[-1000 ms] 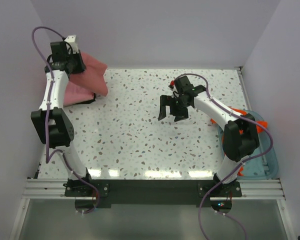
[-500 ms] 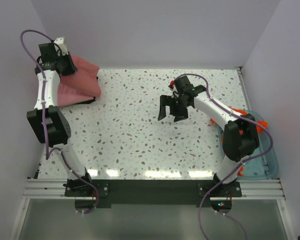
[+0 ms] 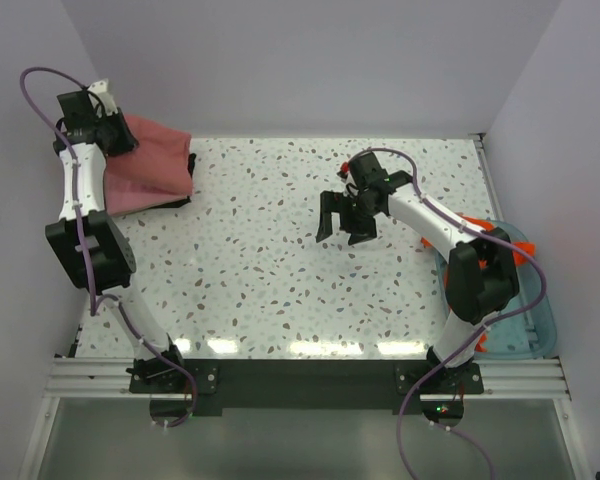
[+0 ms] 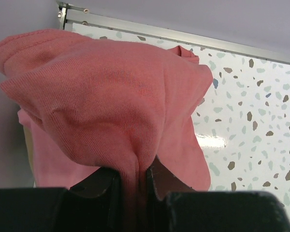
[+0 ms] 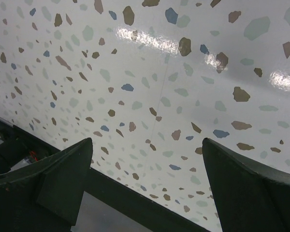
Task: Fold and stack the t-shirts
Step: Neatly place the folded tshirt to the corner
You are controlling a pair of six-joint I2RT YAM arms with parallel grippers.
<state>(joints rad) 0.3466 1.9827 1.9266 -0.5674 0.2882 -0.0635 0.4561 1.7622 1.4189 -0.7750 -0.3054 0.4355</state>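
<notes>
Speckled table: dusty rose-red t-shirt bunched at far-left corner, one fold pinched between the nearly closed jaws of left gripper. Orange t-shirt sits in pale blue tray at right edge. Right gripper spread wide, holding nothing, above mid-table.

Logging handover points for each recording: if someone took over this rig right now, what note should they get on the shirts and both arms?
Left gripper: jaws shut on the rose-red shirt, bunched and held up at the table's far left corner.
Right gripper: open, empty, above mid-table.
Orange shirt: in the blue tray at right, partly hidden by the right arm.
Done: no neat stack shows.
Left: fold the held shirt, fetch the orange one, stack them.
</notes>
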